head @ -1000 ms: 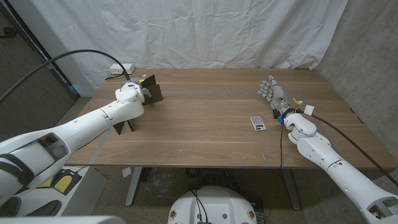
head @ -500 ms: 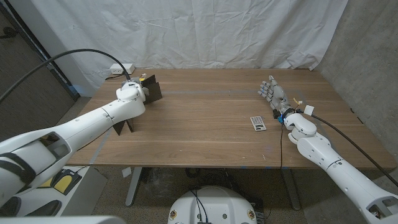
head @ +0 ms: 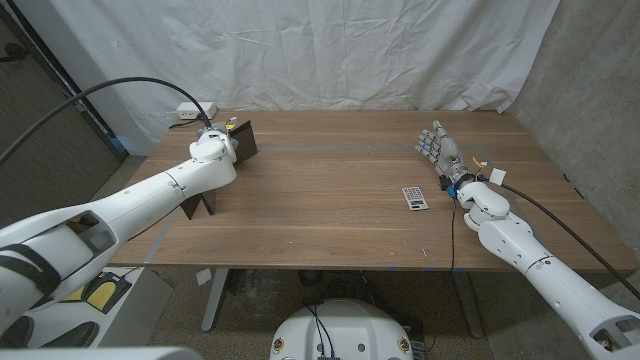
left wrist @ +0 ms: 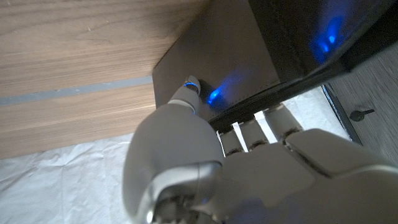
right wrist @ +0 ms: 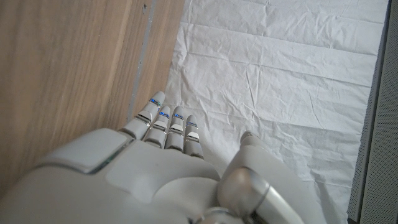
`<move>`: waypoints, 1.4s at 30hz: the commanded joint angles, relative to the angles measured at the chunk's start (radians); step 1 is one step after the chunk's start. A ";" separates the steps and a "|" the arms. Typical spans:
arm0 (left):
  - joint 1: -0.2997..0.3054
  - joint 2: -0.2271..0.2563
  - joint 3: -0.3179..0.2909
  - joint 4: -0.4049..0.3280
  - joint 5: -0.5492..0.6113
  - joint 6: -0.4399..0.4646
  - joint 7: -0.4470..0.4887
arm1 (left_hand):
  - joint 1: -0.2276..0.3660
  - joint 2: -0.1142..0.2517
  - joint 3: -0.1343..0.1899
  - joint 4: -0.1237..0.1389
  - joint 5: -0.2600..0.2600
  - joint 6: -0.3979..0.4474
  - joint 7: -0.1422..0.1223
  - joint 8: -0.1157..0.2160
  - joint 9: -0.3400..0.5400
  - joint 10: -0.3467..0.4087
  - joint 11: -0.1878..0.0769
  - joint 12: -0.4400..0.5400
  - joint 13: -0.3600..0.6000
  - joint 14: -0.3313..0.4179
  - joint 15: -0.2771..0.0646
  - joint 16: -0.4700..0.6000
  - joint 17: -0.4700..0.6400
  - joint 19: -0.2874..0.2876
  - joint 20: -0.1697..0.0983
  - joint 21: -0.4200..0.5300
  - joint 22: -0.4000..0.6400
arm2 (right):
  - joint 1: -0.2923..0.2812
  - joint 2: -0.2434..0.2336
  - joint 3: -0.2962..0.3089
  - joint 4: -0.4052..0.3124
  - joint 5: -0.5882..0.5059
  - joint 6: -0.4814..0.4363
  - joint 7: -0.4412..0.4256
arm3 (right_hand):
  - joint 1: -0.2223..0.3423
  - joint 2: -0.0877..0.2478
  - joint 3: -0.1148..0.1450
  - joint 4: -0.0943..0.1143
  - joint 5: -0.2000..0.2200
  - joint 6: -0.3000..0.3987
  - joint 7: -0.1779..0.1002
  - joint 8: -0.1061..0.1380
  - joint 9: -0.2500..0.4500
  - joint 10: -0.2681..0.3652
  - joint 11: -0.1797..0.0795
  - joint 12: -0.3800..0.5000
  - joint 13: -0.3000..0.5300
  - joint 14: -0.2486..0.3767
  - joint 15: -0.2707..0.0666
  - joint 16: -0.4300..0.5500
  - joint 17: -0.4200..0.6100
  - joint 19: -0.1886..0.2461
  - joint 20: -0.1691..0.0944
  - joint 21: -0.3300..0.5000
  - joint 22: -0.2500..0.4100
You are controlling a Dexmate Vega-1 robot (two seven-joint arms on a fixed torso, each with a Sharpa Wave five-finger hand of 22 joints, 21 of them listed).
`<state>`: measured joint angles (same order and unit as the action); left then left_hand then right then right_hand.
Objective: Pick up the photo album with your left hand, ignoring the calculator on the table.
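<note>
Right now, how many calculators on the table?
1. The calculator lies flat toward the table's right side, just left of the right robot hand, apart from it. None looks hidden.

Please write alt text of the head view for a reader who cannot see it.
The left hand grips a dark photo album at the wooden table's far left corner. The right hand waits open beside a small calculator.

The room looked like a makeshift robotics lab or test bay. A creased white sheet (head: 330,50) hung as a backdrop behind the wooden counter (head: 330,200). A power strip (head: 188,112) sat on the counter's far left corner, thick black cables (head: 110,90) ran along the arms, and grey carpet-like panels (head: 595,90) closed off the right side.
</note>
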<state>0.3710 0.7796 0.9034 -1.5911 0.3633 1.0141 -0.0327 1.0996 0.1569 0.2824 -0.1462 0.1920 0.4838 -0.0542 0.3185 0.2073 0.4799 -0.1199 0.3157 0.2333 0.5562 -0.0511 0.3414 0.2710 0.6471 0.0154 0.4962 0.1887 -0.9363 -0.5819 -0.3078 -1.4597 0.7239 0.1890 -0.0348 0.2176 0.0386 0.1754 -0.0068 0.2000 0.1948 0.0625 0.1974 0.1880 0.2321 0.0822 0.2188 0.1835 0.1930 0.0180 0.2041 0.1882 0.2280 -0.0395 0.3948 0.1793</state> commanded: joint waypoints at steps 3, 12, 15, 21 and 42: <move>0.016 0.007 -0.015 -0.016 -0.013 0.021 0.051 | 0.039 0.004 0.032 -0.007 -0.001 0.045 -0.002 0.014 0.004 0.039 0.000 0.012 0.014 0.041 -0.048 0.013 0.015 0.038 -0.021 0.026 0.006 | 0.000 0.001 -0.002 -0.008 -0.005 -0.003 -0.006 | -0.002 0.004 0.000 -0.001 -0.001 0.007 0.002 0.001 0.004 0.008 0.001 0.001 0.005 0.010 0.002 -0.002 0.006 0.007 -0.019 -0.002 0.002; 0.061 -0.015 -0.055 -0.027 -0.015 0.042 0.163 | 0.126 0.029 0.106 -0.019 0.008 0.090 -0.006 0.023 0.009 0.085 -0.019 0.026 0.033 0.125 -0.063 0.040 0.043 0.068 -0.056 0.062 0.011 | -0.004 0.003 -0.004 -0.014 -0.009 -0.001 -0.013 | -0.002 0.005 0.000 -0.002 -0.001 0.008 0.002 0.001 0.004 0.011 0.002 0.002 0.005 0.018 0.001 0.001 0.006 0.018 -0.020 -0.002 0.002; 0.074 -0.014 -0.073 -0.037 -0.024 0.039 0.187 | 0.147 0.021 0.133 -0.010 0.007 0.125 -0.005 0.032 0.013 0.114 -0.022 0.035 0.042 0.175 -0.081 0.052 0.057 0.106 -0.084 0.097 0.015 | -0.007 0.001 -0.003 -0.021 -0.009 -0.001 -0.015 | -0.002 0.006 0.000 -0.003 -0.001 0.007 0.002 0.001 0.004 0.010 0.002 0.001 0.005 0.020 -0.002 0.001 0.006 0.020 -0.020 -0.002 0.002; 0.097 -0.007 -0.109 -0.066 -0.053 0.038 0.218 | 0.159 0.010 0.161 -0.001 0.001 0.191 0.004 0.053 0.020 0.185 -0.020 0.057 0.060 0.234 -0.109 0.060 0.076 0.159 -0.122 0.151 0.013 | -0.013 -0.001 -0.002 -0.036 -0.012 -0.001 -0.022 | -0.002 0.006 0.000 -0.003 -0.001 0.007 0.003 0.001 0.004 0.010 0.003 0.001 0.005 0.022 -0.002 0.001 0.006 0.022 -0.020 -0.004 0.002; 0.119 0.046 -0.130 -0.141 -0.091 0.044 0.231 | 0.149 0.002 0.174 0.010 -0.003 0.215 0.009 0.058 0.023 0.204 -0.017 0.058 0.074 0.268 -0.110 0.062 0.090 0.179 -0.134 0.183 0.008 | -0.028 -0.004 -0.002 -0.071 -0.023 0.003 -0.041 | -0.003 0.007 -0.001 -0.005 -0.001 0.008 0.004 0.002 0.004 0.013 0.002 0.001 0.005 0.024 -0.002 0.000 0.006 0.025 -0.019 -0.010 0.003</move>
<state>0.4739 0.8007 0.7882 -1.6914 0.2941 1.0577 0.1803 1.2510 0.1578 0.4446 -0.1448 0.1879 0.6898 -0.0431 0.3669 0.2256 0.6747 -0.1362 0.3700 0.3044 0.8128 -0.0953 0.3997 0.3555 0.8111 -0.0947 0.6706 0.1947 -0.9531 -0.5832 -0.3098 -1.5074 0.7081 0.1885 -0.0628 0.2176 0.0386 0.1754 -0.0067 0.2000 0.1948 0.0625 0.1973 0.1880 0.2358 0.0859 0.2188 0.1835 0.2055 0.0162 0.2041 0.1932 0.2478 -0.0413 0.3872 0.1791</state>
